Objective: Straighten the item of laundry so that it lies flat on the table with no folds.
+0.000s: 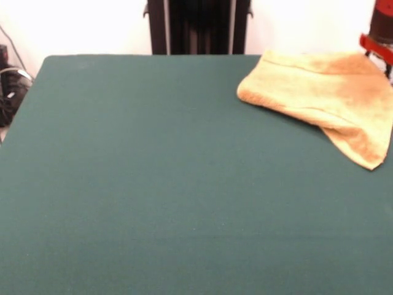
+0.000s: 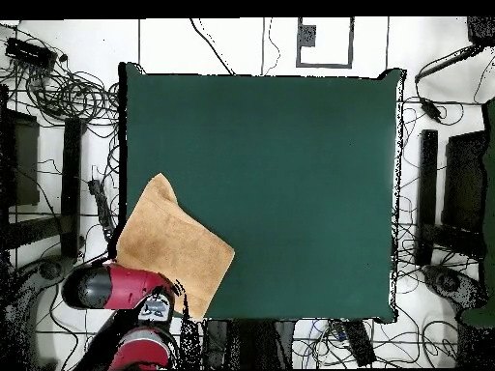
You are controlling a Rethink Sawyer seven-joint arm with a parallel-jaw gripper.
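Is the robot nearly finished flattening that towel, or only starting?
Only starting, it seems. Nothing looks done: the towel lies doubled over at the table's corner, one edge folded. The arm hangs over that corner; its gripper is by the towel's edge. Still left: unfolding the towel and spreading it flat.

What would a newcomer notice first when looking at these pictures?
First, the orange-tan towel, lying at a corner of the big green table with one edge folded over itself. Next, the red and black arm beside that corner; its gripper is by the towel's edge.
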